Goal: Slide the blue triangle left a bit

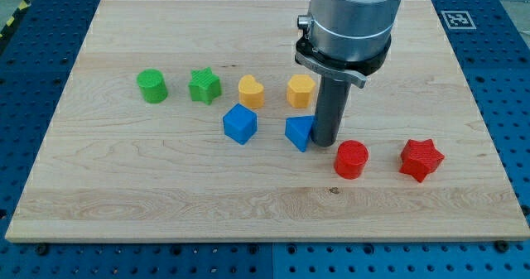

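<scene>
1. Camera view, the only one: a wooden board (pixel 265 204) lies on a blue perforated bench. The arm comes down from the view's top as a fat grey cylinder that narrows to a dark rod.

2. My tip (pixel 324 141) stands on the board touching, or all but touching, the right side of the blue triangle (pixel 299 132). There are no fingers here to open or shut and nothing is held. The rod can only shove.

3. The blue triangle sits near the board's middle, just below the yellow hexagon-like block (pixel 301 90). The blue cube (pixel 240 123) lies to its left with a clear gap between them.

4. Further along toward the view's left stand a yellow heart-like block (pixel 251 90), a green star (pixel 204 86) and a green cylinder (pixel 152 86). To the tip's right are a red cylinder (pixel 351 159), just beside it, and a red star (pixel 421 160).

5. What could go wrong, as I judge it: the rod meets a slanted face, so a push off the triangle's centre may spin it or let it slip toward the view's top or bottom instead of travelling straight.

6. Push too long and the triangle runs into the blue cube and carries it along. "A bit" calls for a short stroke.

7. A drift upward would nudge the yellow hexagon-like block.
</scene>
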`<state>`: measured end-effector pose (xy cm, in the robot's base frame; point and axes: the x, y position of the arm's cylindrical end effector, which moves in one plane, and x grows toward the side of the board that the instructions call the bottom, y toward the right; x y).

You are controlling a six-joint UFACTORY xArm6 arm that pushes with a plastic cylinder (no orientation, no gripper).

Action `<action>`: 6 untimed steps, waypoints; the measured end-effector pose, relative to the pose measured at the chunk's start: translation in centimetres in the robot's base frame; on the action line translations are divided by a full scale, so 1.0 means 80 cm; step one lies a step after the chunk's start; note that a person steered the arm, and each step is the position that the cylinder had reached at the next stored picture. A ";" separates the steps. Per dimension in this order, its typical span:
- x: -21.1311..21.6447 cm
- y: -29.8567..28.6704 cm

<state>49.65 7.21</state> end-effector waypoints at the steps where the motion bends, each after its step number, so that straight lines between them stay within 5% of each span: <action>1: -0.040 0.000; 3: -0.077 -0.006; 6: -0.019 -0.006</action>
<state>48.10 6.73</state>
